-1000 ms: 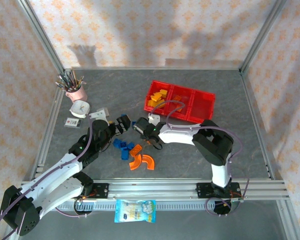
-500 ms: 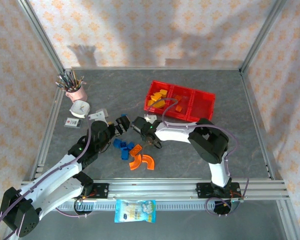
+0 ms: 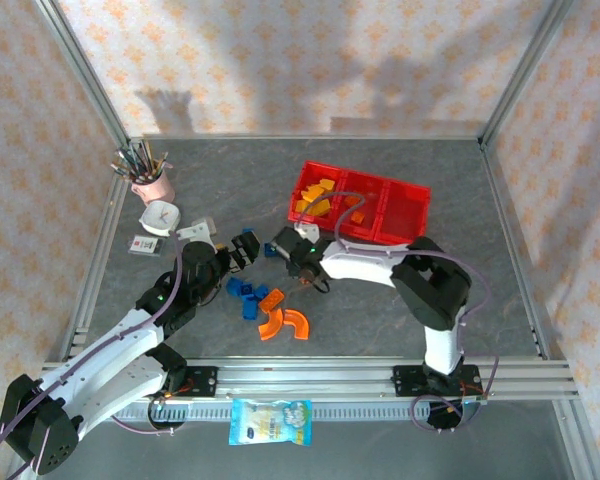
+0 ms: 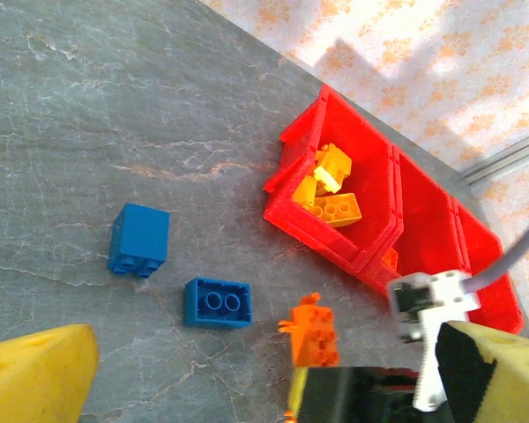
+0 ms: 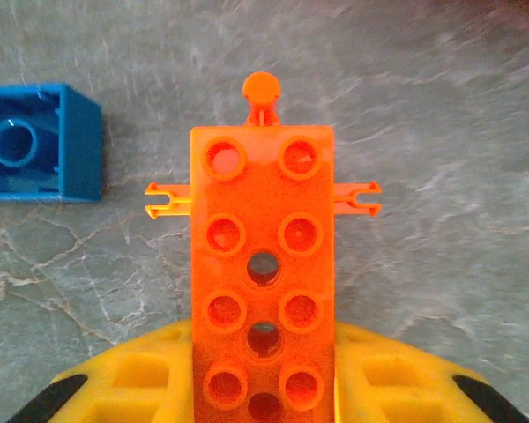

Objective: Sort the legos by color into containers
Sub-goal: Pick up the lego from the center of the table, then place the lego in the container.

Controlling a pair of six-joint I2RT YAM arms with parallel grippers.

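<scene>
Our right arm [image 3: 432, 285] has swung slightly rightward, and the right gripper [image 3: 303, 277] now pinches one end of a long orange brick [image 5: 263, 264] over the grey table [image 3: 400, 300], beside a blue brick [image 5: 37, 141]. Our left gripper [image 3: 243, 247] hovers nearby with jaws spread. The red tray [image 3: 315, 170] holding yellow bricks [image 3: 315, 197] lies just beyond.

Top camera high, looking down whole table [image 3: 230, 190]; wrist cameras close, both seemingly sharing orange brick [image 5: 263, 282].
</scene>
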